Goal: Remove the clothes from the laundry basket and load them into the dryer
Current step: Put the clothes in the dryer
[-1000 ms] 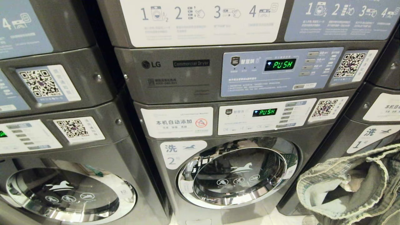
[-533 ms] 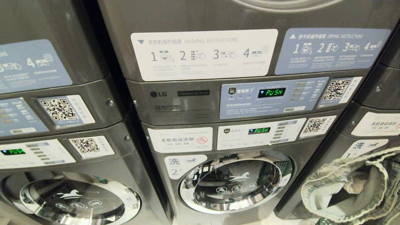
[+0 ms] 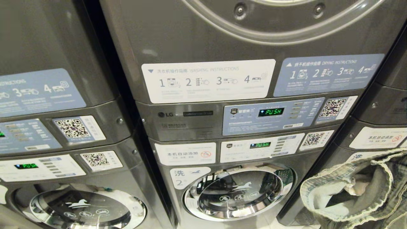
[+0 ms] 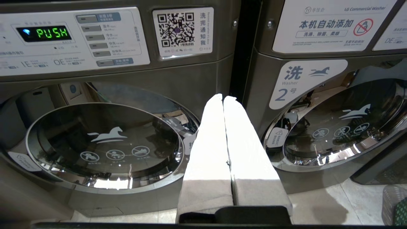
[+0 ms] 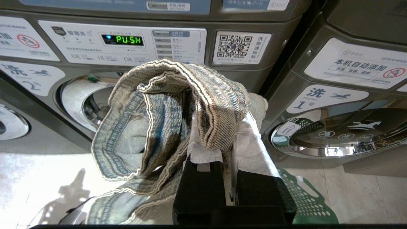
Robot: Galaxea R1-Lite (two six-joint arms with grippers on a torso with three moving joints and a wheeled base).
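The jeans point(image 5: 165, 108) hang bunched from the right gripper point(image 5: 227, 143), clamped on a fold — held up in front of washer 2 point(image 3: 235, 194), the basket point(image 5: 305, 200) on the floor below. The loose legs could snag or slip free on the way up. The dryer point(image 3: 279, 22) door above looks closed. The left gripper point(image 4: 224, 101) is pressed together, empty.

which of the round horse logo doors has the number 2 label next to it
The middle washer door, below the LG Commercial Dryer panel. Its white label shows 2. The left door shows no number label here, and the right stack sits behind the denim garment.
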